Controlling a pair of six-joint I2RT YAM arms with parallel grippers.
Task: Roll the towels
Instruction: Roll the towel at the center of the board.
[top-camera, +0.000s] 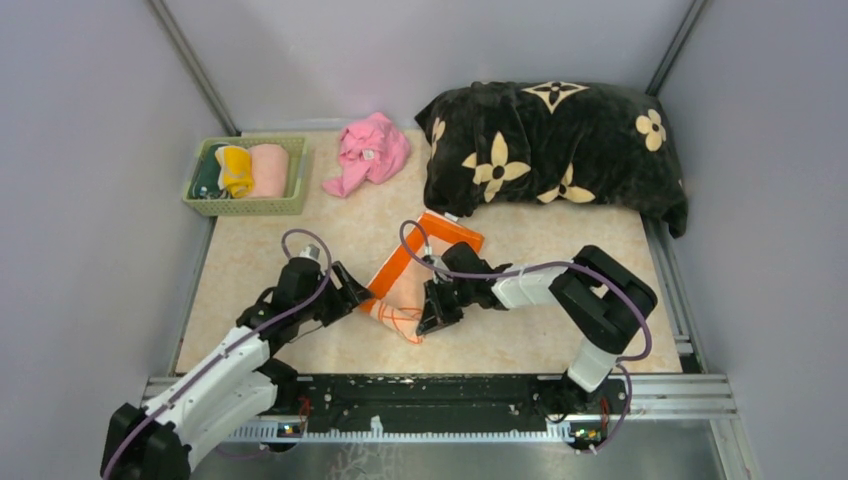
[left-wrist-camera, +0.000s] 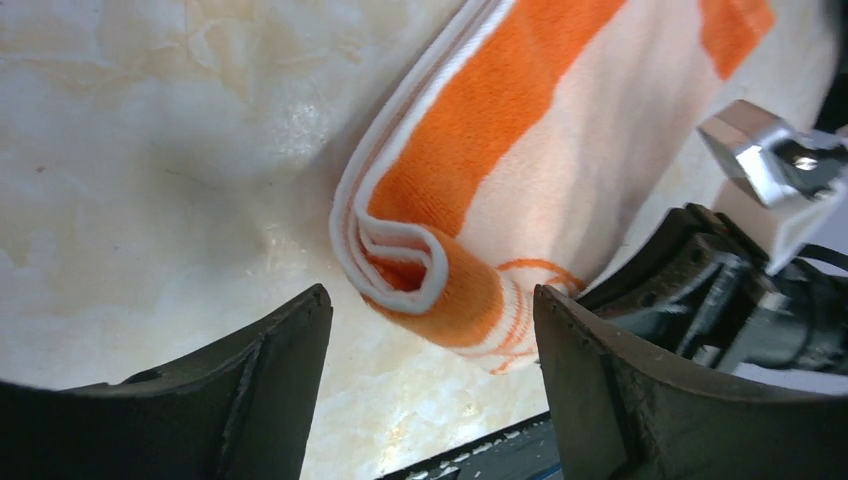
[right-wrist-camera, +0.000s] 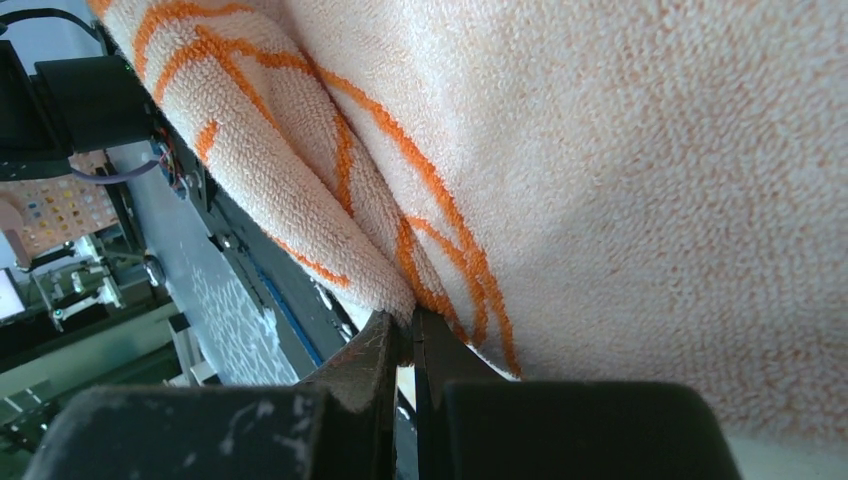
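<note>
A peach towel (top-camera: 412, 278) with an orange border lies mid-table, its near end curled into a loose roll (left-wrist-camera: 430, 275). My left gripper (top-camera: 358, 296) sits at the roll's left end, open, its two fingers either side of the roll's end without touching it (left-wrist-camera: 432, 305). From the right, my right gripper (top-camera: 432, 316) is shut on the towel's near edge; in the right wrist view the cloth (right-wrist-camera: 600, 150) is pinched between the closed tips (right-wrist-camera: 412, 320). The right arm's wrist (left-wrist-camera: 770, 290) shows behind the roll.
A green basket (top-camera: 240, 208) at the back left holds rolled cloths in yellow, pink and green. A crumpled pink cloth (top-camera: 370, 150) lies behind the towel. A big black cushion with beige flowers (top-camera: 550, 140) fills the back right. A metal rail (top-camera: 440, 392) runs along the near edge.
</note>
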